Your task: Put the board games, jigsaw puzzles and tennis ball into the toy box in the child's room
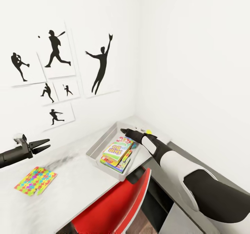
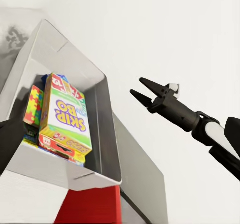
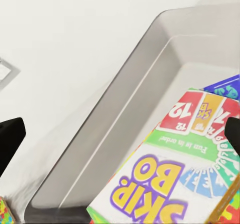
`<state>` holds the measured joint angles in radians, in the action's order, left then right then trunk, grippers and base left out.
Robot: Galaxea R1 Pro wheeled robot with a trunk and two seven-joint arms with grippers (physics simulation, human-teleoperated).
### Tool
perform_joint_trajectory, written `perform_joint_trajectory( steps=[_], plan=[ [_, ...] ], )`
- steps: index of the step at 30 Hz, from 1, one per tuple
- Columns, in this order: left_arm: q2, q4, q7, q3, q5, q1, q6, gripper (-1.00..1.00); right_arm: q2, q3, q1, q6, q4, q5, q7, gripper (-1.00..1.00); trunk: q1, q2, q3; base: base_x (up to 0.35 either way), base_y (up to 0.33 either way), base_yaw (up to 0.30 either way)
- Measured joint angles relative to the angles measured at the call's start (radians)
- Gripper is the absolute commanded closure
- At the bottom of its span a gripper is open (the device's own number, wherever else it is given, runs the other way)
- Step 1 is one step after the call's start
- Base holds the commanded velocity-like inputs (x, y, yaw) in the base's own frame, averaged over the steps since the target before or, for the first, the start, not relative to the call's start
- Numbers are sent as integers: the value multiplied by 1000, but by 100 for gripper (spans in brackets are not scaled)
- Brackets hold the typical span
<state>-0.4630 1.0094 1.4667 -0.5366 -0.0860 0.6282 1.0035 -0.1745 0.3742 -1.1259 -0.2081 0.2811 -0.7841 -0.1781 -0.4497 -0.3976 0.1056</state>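
Observation:
The light-grey toy box (image 1: 98,147) sits on the white table (image 1: 74,178) near the room's corner. Inside it lies a stack of board games (image 1: 118,151), a Skip-Bo cover on top (image 2: 65,115) (image 3: 165,179). One jigsaw puzzle (image 2: 33,105) lies in the box beside the stack. Another jigsaw puzzle (image 1: 35,180) lies flat on the table at the left. The tennis ball (image 1: 148,131) rests on the table behind my right wrist. My right gripper (image 1: 124,132) (image 2: 137,86) hangs open and empty over the box's far end. My left gripper (image 1: 48,143) is open and empty above the table, left of the box.
A red chair (image 1: 114,202) stands pushed against the table's front edge below the toy box. Black silhouette posters (image 1: 55,49) hang on the wall behind the table. A white wall (image 1: 194,70) closes the corner at the right.

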Motion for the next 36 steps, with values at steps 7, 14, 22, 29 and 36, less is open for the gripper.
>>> perform_joint_trajectory(
  steps=[7,14,22,29,36],
  plan=[
    [0,0,-1,0,0,0,0,-100,0,0,0,1,0,0,5,-100,0,0,0,-148,48,0],
    [0,0,-1,0,0,0,0,-100,0,0,1,0,0,0,6,-100,0,0,0,-58,40,-7],
    [0,0,1,0,0,0,0,-100,0,-1,1,-1,0,-1,7,-100,0,0,0,-40,86,-196],
    [0,0,1,0,1,0,0,-100,0,-1,1,0,0,-1,7,-100,0,0,0,-89,82,-271],
    [-1,0,3,0,1,0,1,-100,0,-1,1,0,0,-1,7,-100,0,0,0,-169,203,-278]
  ],
)
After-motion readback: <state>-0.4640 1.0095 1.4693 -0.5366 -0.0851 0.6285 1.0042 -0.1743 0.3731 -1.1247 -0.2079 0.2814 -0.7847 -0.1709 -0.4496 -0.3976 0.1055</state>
